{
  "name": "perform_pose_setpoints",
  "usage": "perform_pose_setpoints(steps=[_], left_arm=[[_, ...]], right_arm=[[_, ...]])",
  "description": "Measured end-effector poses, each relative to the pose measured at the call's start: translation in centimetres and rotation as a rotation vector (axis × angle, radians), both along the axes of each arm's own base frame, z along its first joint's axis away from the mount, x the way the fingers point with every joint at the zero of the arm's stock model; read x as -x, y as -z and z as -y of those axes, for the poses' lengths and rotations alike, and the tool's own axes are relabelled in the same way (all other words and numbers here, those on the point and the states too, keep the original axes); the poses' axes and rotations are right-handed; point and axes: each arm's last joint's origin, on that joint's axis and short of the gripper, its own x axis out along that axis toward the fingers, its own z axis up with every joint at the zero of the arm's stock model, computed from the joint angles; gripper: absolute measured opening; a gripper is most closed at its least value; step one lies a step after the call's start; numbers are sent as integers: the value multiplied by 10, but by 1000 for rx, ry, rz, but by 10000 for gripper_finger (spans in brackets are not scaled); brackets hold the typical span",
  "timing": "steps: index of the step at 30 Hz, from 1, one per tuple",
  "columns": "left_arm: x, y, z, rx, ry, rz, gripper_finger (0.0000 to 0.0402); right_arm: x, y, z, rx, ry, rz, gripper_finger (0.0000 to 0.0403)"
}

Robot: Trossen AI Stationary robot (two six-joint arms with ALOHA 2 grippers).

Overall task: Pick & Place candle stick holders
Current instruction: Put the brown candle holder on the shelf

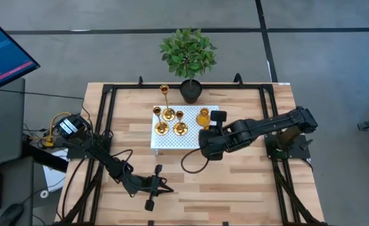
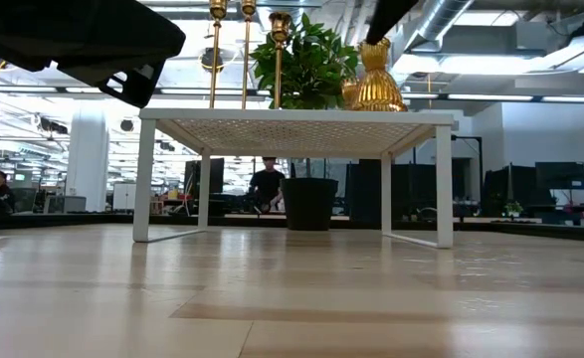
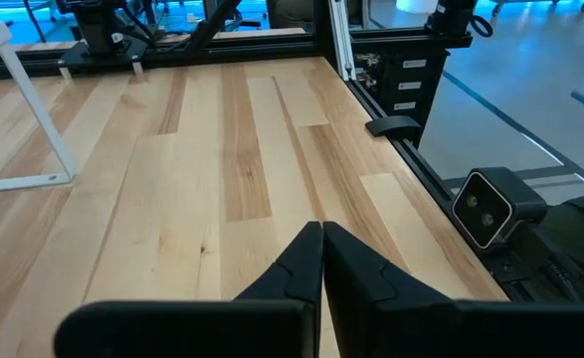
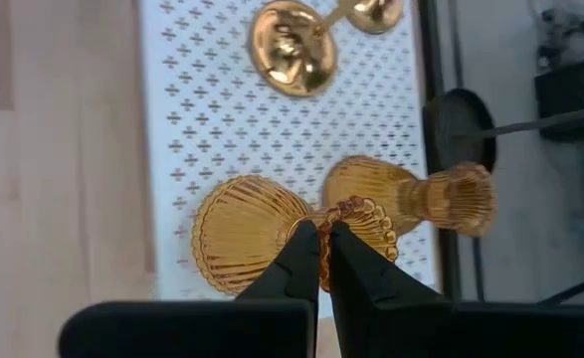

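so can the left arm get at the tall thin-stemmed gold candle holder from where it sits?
Probably not directly: the tall gold holder stands at the white rack's far corner, behind shorter gold holders; left gripper is shut, low near the table's front.

Both arms are dark, nearly black, built of chunky jointed links with rounded housings at the joints. A thin black cable loops out from the right arm's wrist, and yellow and orange wires cluster at the left arm's base. The left hand (image 3: 322, 261) and the right hand (image 4: 324, 255) each end in two matte black, wedge-shaped fingers tapering to narrow tips.
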Motion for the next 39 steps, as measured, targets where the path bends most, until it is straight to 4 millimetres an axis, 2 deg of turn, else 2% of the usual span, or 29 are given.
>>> perform_pose_setpoints(steps=[21, 39], left_arm=[[0, 0, 0, -2, 0, 0, 12], [0, 0, 0, -2, 0, 0, 12]], right_arm=[[0, 2, 8, -86, 35, -30, 0], [-8, 0, 8, -113, -24, 12, 0]])
